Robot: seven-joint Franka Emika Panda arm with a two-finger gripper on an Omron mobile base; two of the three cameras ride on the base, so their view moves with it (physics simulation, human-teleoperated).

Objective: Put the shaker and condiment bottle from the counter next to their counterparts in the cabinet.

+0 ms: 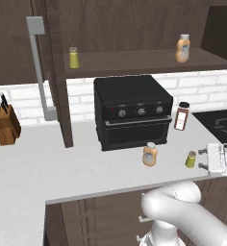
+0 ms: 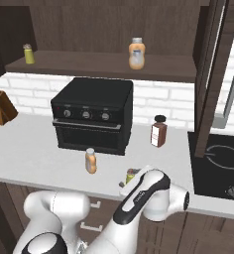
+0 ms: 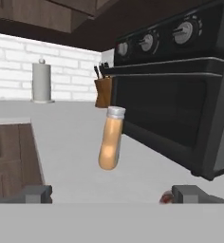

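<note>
On the counter point(image 1: 62, 163) the orange condiment bottle point(image 1: 150, 154) point(image 2: 90, 160) stands in front of the oven. The yellow-green shaker point(image 1: 190, 159) point(image 2: 130, 175) stands to its right. My gripper point(image 1: 201, 159) lies level just right of the shaker, fingers pointing at it, open and holding nothing. In the hand view the fingertips point(image 3: 38, 193) are wide apart and the bottle point(image 3: 110, 137) is ahead between them. On the cabinet point(image 1: 134, 19) shelf stand the counterparts: a shaker point(image 1: 74, 57) point(image 2: 28, 53) and an orange bottle point(image 1: 182, 48) point(image 2: 136, 53).
A black toaster oven point(image 1: 132, 110) sits under the shelf. A dark red-brown jar point(image 1: 182, 116) stands to its right, beside the black cooktop point(image 1: 221, 122). A knife block point(image 1: 5, 122) is at the far left. The open cabinet door's grey handle point(image 1: 38, 67) hangs left of the shelf.
</note>
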